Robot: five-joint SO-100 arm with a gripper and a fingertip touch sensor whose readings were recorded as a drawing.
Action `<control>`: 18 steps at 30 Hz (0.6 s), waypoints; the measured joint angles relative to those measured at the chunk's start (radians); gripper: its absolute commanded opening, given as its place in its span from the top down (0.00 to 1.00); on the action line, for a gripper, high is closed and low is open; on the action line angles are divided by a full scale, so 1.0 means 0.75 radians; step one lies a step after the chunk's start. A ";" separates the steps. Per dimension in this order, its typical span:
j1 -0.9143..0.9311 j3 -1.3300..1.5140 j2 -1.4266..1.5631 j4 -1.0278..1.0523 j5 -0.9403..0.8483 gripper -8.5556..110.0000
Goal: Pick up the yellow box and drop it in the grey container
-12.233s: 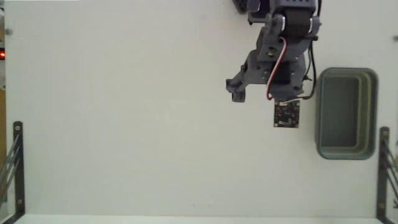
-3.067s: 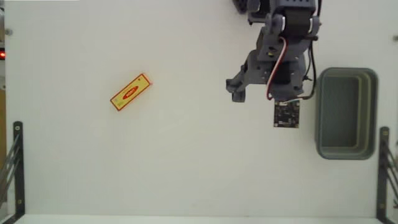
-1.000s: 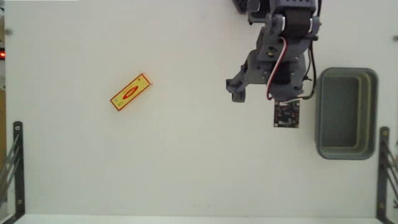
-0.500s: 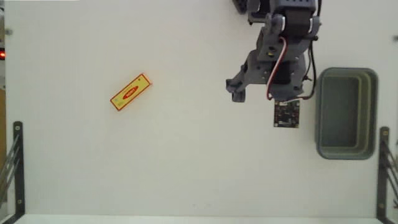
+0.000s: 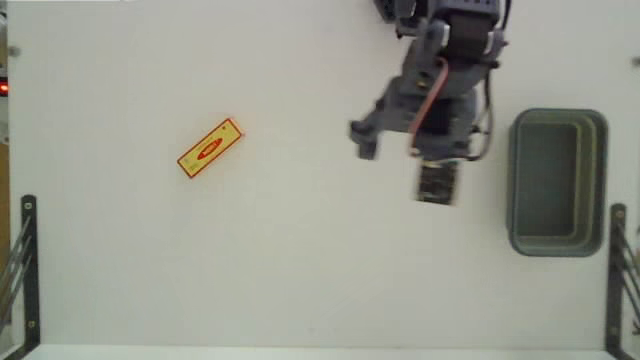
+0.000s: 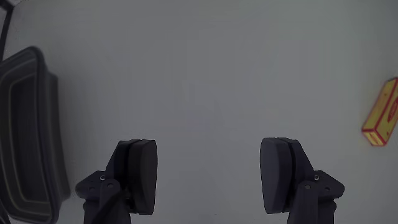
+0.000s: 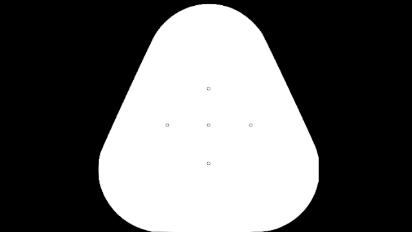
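The yellow box (image 5: 211, 147) with its red oval mark lies flat and askew on the white table, left of centre in the fixed view. In the wrist view only its end shows, at the right edge (image 6: 382, 113). The grey container (image 5: 556, 118) stands at the right side of the table, and its dark rim (image 6: 53, 124) shows at the left of the wrist view. The arm (image 5: 430, 100) hangs over the table between the two, nearer the container. My gripper (image 6: 209, 149) is open, with bare table between its two fingers (image 6: 140, 168).
Black metal brackets stand at the table's lower left (image 5: 28, 270) and lower right (image 5: 615, 270) edges in the fixed view. A small red light (image 5: 3, 88) glows at the left edge.
The arm has swung a little to the left in the fixed view, away from the container and toward the box. The box has not moved.
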 measured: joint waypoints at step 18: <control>0.419 0.000 0.000 0.000 0.000 0.00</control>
